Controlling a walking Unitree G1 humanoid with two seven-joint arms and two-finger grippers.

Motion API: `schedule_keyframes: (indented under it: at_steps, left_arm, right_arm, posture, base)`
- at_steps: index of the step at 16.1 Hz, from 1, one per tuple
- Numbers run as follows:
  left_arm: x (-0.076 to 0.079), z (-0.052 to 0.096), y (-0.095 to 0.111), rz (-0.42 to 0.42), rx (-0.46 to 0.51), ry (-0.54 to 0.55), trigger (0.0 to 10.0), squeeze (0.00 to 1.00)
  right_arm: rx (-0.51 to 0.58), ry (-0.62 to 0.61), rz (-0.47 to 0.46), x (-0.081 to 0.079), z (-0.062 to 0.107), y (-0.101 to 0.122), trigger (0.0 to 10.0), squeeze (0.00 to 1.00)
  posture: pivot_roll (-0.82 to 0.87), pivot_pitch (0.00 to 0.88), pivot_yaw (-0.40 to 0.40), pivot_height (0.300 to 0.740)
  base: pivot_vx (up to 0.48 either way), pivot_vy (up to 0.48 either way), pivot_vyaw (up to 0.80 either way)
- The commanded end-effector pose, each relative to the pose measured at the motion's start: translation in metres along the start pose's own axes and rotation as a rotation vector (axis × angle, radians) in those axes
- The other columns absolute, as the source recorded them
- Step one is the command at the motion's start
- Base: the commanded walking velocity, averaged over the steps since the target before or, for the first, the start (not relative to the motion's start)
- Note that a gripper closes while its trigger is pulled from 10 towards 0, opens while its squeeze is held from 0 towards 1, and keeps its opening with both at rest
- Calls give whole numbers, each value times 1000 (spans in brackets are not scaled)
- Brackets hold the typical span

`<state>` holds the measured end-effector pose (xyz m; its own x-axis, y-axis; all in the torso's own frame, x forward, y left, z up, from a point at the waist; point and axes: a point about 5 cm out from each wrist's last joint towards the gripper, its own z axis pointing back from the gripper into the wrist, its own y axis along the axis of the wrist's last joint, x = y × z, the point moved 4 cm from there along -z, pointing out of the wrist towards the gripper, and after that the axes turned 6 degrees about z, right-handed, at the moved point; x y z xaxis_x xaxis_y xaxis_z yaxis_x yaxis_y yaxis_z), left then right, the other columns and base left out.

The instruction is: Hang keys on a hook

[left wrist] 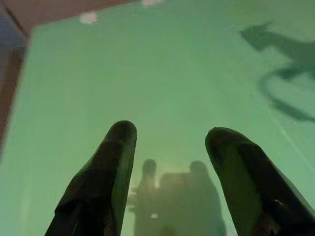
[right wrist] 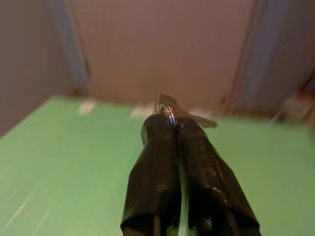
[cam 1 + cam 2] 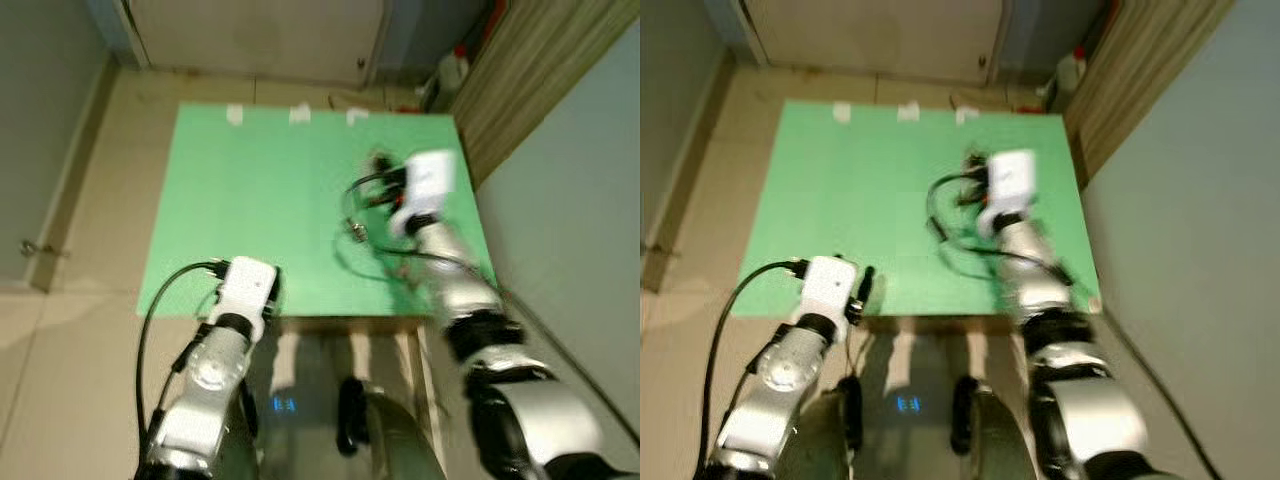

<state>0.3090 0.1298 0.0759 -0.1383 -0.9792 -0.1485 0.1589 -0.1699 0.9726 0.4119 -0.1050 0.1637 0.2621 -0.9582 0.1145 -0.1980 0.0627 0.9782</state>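
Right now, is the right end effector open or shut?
Shut: the right end effector pinches the key ring between its fingertips, above the green table.

A green-topped table [image 3: 250, 200] carries three white tape pieces [image 3: 298, 115] along its far edge.

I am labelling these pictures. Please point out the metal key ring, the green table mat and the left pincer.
metal key ring [image 2: 167, 109], right wrist view, ring's top
green table mat [image 3: 260, 190], left eye view, bare middle
left pincer [image 1: 170, 135], left wrist view, between fingertips

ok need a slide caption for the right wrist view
Right gripper pinches a key ring between its closed black fingers above the green table.
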Motion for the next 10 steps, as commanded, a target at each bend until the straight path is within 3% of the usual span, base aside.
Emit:
schedule_keyframes:
  at_steps: [1, 2, 3, 5, 6, 8, 9, 10]
  left_arm:
    - [-9, -2, -5, 50, -25, 11, 10000, 0]
    - [-19, -6, -2, 101, -20, 35, 10000, 0]
    - [-38, -6, 12, 205, 23, 94, 10000, 0]
    - [-46, -6, 26, 169, 75, 106, 10000, 0]
    - [-50, 1, 39, 107, 131, 102, 10000, 0]
    - [-43, 20, 48, -49, 213, 28, 10000, 0]
    - [-32, 39, 43, -1, 227, -51, 10000, 0]
    - [-30, 44, 41, 43, 223, -65, 10000, 0]
  right_arm:
    - [-13, -17, 20, 12, 14, -8, 0, 0]
    - [-7, -29, 48, 23, 26, -9, 0, 0]
    - [-3, -58, 90, 34, 48, -14, 0, 0]
    - [-21, -83, 97, 40, 64, -19, 0, 0]
    - [-28, -101, 119, 42, 83, -23, 0, 0]
    - [-69, -111, 134, 38, 121, -35, 0, 0]
    - [-120, -155, 77, 34, 153, -44, 0, 0]
    - [-134, -169, 58, 33, 161, -47, 0, 0]
  posture:
    - [66, 76, -75, 740]
    - [62, 57, -67, 740]
    - [66, 42, -71, 740]
    - [78, 21, -74, 740]
    - [80, 7, -78, 740]
    - [74, 0, -75, 740]
    - [52, 0, -68, 740]
    - [47, 0, -63, 740]
  base:
    - [0, 0, 0]
    - [0, 0, 0]
    - [0, 0, 0]
    - [0, 0, 0]
    - [0, 0, 0]
    - [0, 0, 0]
    - [0, 0, 0]
    - [0, 0, 0]
